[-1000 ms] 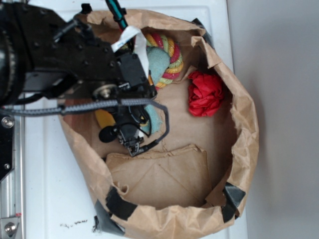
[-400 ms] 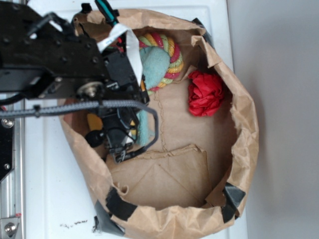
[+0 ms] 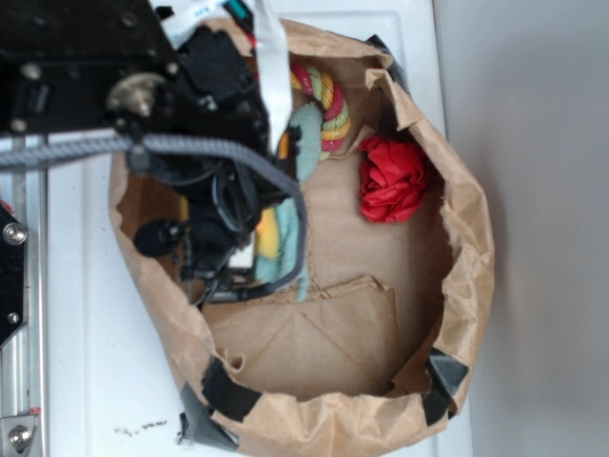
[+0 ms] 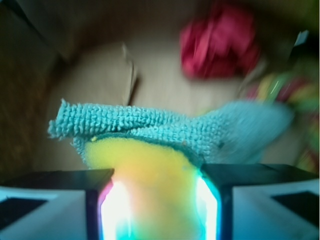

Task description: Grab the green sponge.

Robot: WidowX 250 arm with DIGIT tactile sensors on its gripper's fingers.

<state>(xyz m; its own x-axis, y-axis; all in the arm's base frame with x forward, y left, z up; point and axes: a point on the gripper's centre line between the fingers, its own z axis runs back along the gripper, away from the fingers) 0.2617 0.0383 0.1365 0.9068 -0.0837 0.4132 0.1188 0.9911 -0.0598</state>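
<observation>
- Currently my gripper [image 4: 159,200] is clamped on the green sponge [image 4: 150,172]; the wrist view shows yellow foam squeezed between both fingers [image 4: 55,200].
- Sponge's thin dark-green edge faces away from the gripper, touching the teal cloth [image 4: 150,125] draped over its far side.
- Exterior view: sponge [image 3: 268,233] shows as a yellow sliver just beside my gripper [image 3: 228,262], in the paper bag [image 3: 466,276], near its left wall.
- Cloth [image 3: 290,257] hangs along the sponge's right side, seemingly caught up with it.
- Rope ring toy [image 3: 328,100] lies beyond the sponge, by the bag's top rim, partly hidden by my arm.
- Red crumpled item [image 3: 392,179] sits well to the sponge's right, apart from it; blurred in wrist view [image 4: 220,40].
</observation>
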